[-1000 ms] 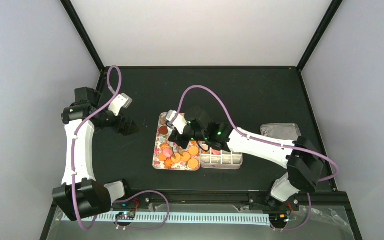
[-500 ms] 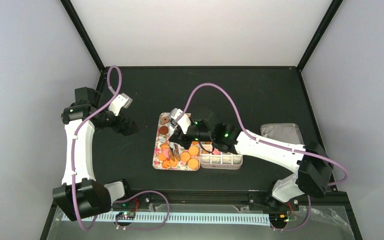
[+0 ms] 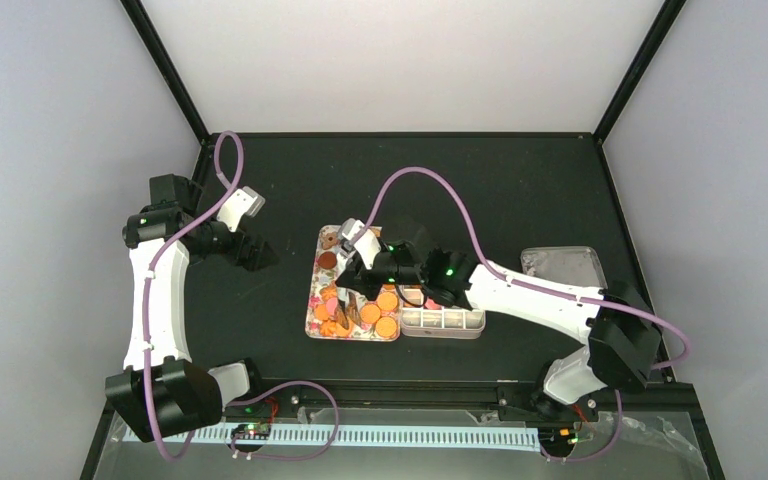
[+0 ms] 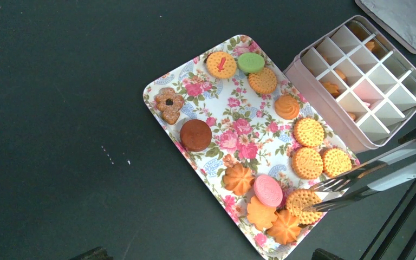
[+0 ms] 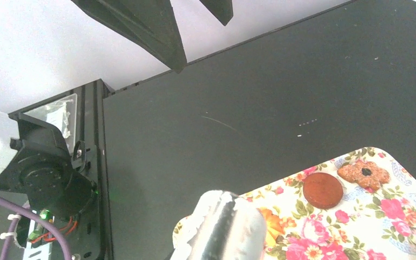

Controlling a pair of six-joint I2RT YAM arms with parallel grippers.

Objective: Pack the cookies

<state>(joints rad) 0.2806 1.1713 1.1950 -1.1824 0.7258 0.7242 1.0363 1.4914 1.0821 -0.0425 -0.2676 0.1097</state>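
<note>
From above, the right gripper (image 3: pixel 350 283) hangs over the flower-patterned tray (image 3: pixel 312 300), clamped on a pair of metal tongs (image 3: pixel 348 308) whose tips point down among the cookies (image 3: pixel 385 302) at the tray's near end. A divided box (image 3: pixel 445 322) lies just to the right of the tongs, touching the tray, and a grey lid (image 3: pixel 560 262) sits well off beyond it. The left gripper (image 3: pixel 255 252) hovers well to the left of the tongs, over bare table. In the left wrist view its fingers show only as dark tips at the bottom corners, spread wide with nothing between them. Here the tongs (image 4: pixel 379 168) come in from the right, their two blades a little apart, one tip above and one tip below a golden waffled cookie (image 4: pixel 298 201); whether they touch it I cannot tell. A pink cookie (image 4: pixel 267 190) lies just past the tips, a brown one (image 4: pixel 195 135) and a green one (image 4: pixel 250 62) farther off, and a few orange pieces already sit in the box's cells (image 4: pixel 333 86). The right wrist view shows the tongs (image 5: pixel 225 227) as a blurred silver bar, with a round brown cookie (image 5: pixel 323 190) to its right on the tray (image 5: pixel 357 216).
</note>
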